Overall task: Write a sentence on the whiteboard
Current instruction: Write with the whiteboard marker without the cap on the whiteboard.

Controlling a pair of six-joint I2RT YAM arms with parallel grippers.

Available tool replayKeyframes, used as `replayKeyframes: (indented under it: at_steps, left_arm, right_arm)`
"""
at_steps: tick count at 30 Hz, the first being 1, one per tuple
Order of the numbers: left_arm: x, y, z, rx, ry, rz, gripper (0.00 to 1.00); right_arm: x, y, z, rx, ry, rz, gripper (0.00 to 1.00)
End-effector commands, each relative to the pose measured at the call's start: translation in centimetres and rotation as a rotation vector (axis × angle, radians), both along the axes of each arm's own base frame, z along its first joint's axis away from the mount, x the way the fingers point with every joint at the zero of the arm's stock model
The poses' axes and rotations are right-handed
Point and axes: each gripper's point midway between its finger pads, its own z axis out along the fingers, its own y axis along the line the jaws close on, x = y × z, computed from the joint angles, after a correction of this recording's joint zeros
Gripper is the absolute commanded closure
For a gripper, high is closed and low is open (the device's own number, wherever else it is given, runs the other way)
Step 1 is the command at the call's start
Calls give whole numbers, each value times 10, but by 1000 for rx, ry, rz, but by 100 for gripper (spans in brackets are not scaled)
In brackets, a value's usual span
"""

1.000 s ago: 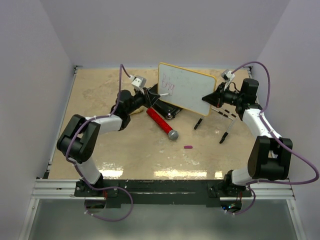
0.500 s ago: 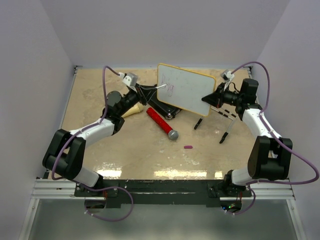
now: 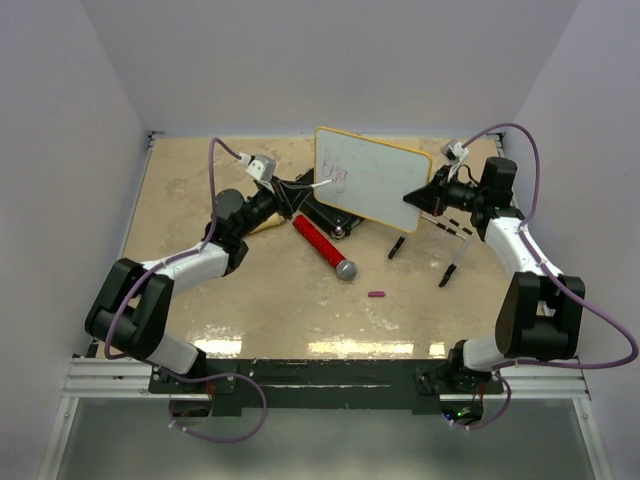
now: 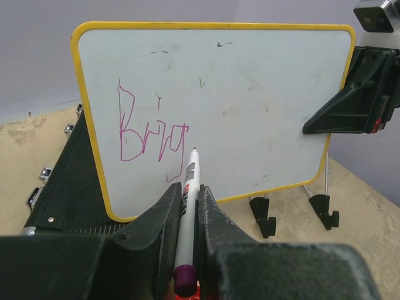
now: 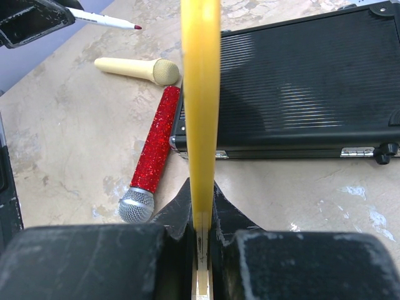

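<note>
The whiteboard (image 3: 378,180) stands tilted upright over the black case, its yellow rim edge-on in the right wrist view (image 5: 200,94). My right gripper (image 3: 420,196) (image 5: 201,200) is shut on its right edge. The sentence (image 4: 150,134) is one purple scrawl, roughly "Brig", on the board's left part (image 3: 336,178). My left gripper (image 3: 293,192) (image 4: 189,190) is shut on a white marker (image 4: 186,212) with a purple end. Its tip points at the board just right of the last letter. In the right wrist view the marker (image 5: 103,20) sits left of the rim.
A black ribbed case (image 3: 330,216) (image 5: 300,87) lies under the board. A red glitter microphone (image 3: 322,245) (image 5: 153,153) and a beige one (image 5: 134,69) lie in front of it. Black clip feet (image 3: 397,246) (image 4: 262,215) and a purple cap (image 3: 376,294) lie on the table.
The left arm's elbow has swung out to the left and its wrist has shifted slightly, with the marker still by the writing. The right arm and board have not moved.
</note>
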Motion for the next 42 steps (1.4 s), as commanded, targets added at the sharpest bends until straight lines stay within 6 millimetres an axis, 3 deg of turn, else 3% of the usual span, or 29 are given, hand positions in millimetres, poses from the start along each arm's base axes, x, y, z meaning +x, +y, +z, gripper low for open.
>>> replayKeyframes:
  at_steps: [1,13,25,29,42]
  left_arm:
    - [-4,3,22,-48,-72,-9,100]
    - [-5,-6,18,-62,-54,-36,100]
    - [12,-51,20,-50,-59,-90,100]
    - [21,-61,29,-52,-72,-89,100]
    - [42,-57,38,-54,-85,-14,100]
  right_arm:
    - [2,1,10,-12,-38,10,100]
    - [3,1,9,-14,-36,9,100]
    - [3,1,10,-13,-40,12,100]
    - [2,2,10,-12,-39,14,100]
    - [2,2,8,-11,-34,15,100]
